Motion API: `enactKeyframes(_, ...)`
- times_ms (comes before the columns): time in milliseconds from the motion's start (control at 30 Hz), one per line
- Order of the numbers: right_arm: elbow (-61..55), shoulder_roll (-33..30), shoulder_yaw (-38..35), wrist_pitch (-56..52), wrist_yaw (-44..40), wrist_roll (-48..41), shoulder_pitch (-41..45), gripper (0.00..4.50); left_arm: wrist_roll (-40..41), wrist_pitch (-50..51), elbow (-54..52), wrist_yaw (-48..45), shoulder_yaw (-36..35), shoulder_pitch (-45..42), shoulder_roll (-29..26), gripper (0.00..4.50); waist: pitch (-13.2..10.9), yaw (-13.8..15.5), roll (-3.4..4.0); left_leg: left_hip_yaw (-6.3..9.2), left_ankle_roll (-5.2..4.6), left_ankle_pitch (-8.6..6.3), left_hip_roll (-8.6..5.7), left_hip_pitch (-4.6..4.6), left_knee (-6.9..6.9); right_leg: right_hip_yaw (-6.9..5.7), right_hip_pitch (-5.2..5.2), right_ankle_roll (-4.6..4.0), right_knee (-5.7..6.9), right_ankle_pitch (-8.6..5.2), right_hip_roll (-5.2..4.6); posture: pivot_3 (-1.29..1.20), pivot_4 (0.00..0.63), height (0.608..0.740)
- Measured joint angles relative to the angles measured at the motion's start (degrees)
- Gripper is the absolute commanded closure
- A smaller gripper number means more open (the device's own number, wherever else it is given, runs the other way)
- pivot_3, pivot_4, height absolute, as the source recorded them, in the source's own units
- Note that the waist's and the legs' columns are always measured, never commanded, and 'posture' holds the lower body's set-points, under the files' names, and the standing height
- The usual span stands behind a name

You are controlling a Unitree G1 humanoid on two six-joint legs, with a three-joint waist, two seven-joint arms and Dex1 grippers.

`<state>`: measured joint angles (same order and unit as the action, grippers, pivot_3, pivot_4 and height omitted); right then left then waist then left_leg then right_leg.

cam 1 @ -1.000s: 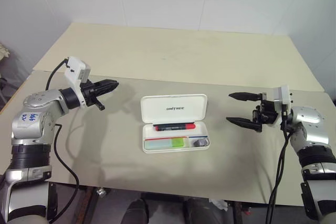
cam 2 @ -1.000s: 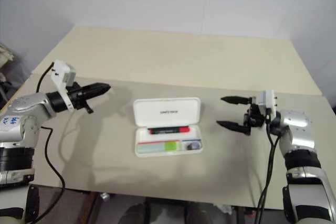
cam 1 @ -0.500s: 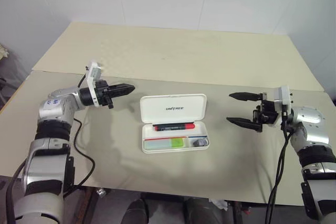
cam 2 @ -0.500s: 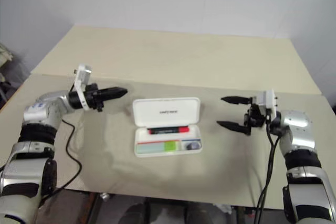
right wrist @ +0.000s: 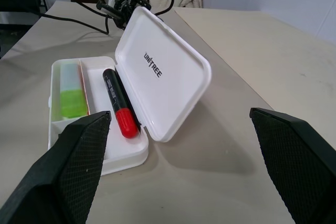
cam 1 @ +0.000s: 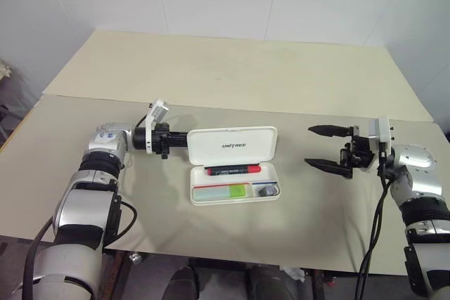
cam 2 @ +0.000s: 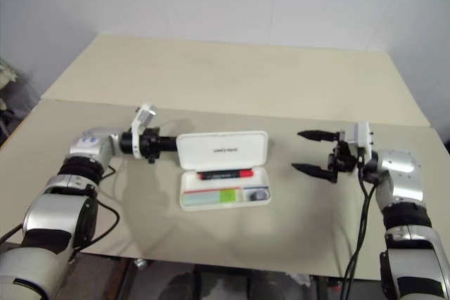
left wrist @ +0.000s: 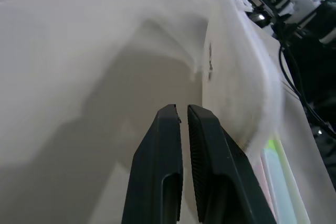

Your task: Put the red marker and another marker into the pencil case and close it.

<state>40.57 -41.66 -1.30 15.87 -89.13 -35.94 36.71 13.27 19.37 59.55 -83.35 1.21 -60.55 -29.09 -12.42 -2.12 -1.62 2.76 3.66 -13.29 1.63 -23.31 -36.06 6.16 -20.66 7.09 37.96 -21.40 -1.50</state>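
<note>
Left gripper (cam 1: 181, 138) clenched on nothing, tips set at the left edge of the raised lid (cam 1: 232, 145). Right gripper (cam 1: 329, 147) spread wide, empty, well apart at 3 o'clock of the case (cam 1: 235, 165). Red marker (cam 1: 234, 170) and green block (cam 1: 220, 192) lie inside the open tray.

raised lid (cam 1: 232, 146) blocks rear, tray (cam 1: 234, 191) open above
</note>
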Motion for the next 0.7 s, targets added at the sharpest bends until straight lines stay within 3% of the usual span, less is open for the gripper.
enactKeyframes(167, -1.99, -1.49, -0.15, -1.81, 0.01, -2.46, -2.04, 0.0, -0.01, 2.47, -8.88, -2.68, 2.76, 1.05, 1.09, 4.17, 0.0, 0.31, 0.0, 0.02, 0.0, 0.0, 0.03, -0.01, 0.01, 0.01, 0.02, 0.0, -0.01, 0.0, -0.03, 0.0, 0.15, 0.74)
enactKeyframes(333, -0.39, -3.39, 0.08, -2.06, 0.01, -4.79, -1.75, 0.0, 1.06, 9.55, -30.37, -2.71, 9.77, 10.23, 0.93, 4.17, 0.0, 0.11, 0.01, -0.05, -0.04, -0.02, 0.11, 0.01, -0.03, 0.12, 0.06, 0.01, -0.04, 0.0, -0.06, 0.0, 0.15, 0.74)
enactKeyframes(467, -0.25, -3.4, 0.15, -2.31, 0.02, -8.64, -1.74, 0.0, 2.44, 13.21, -41.17, -2.7, 13.79, 14.94, 0.39, 4.17, 0.01, -0.06, 0.01, -0.03, -0.04, -0.02, 0.11, 0.05, -0.03, 0.11, 0.06, 0.0, 0.01, 0.0, 0.01, 0.0, 0.15, 0.74)
enactKeyframes(700, -2.99, -6.11, 4.66, -2.0, 0.02, -13.43, -2.43, 0.0, 2.07, 13.63, -45.36, -2.65, 18.55, 16.98, -1.22, 4.17, 0.0, -0.03, 0.02, -0.03, -0.05, -0.02, 0.05, 0.09, -0.08, 0.13, 0.12, 0.01, -0.01, 0.0, 0.0, 0.0, 0.15, 0.74)
